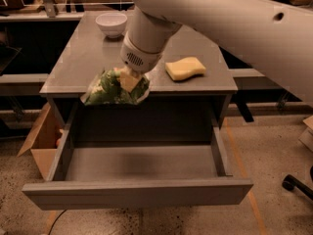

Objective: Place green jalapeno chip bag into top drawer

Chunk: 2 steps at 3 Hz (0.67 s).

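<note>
The green jalapeno chip bag (111, 89) hangs in my gripper (128, 81) at the front edge of the grey table (78, 58), over the back of the open top drawer (142, 165). The gripper is shut on the bag's right side, with a tan finger pad pressed on it. The bag is lifted off the tabletop and tilts down to the left. The drawer is pulled out wide, and its grey interior holds nothing that I can see. My white arm comes in from the upper right.
A yellow sponge (185, 68) lies on the table's right side. A white bowl (111, 23) stands at the back of the table. A cardboard box (41, 141) sits on the floor at the left. A chair caster (289, 182) is at the right.
</note>
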### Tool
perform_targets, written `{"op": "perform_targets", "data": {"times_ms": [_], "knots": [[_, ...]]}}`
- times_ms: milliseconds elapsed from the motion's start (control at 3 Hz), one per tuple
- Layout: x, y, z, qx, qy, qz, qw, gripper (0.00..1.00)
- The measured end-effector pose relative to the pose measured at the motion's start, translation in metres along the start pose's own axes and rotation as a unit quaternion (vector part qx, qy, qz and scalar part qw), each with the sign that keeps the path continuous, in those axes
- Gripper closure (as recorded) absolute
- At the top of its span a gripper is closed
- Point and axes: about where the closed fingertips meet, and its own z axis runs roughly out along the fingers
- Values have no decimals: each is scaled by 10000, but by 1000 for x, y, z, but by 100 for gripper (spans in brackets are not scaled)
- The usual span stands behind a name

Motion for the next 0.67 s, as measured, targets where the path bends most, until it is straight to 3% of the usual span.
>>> {"op": "perform_targets", "data": {"times_ms": [333,667], "knots": [[35,31,-3,-263,363,-168,9989,100],[65,56,11,-631,844,-381,9937,100]]}}
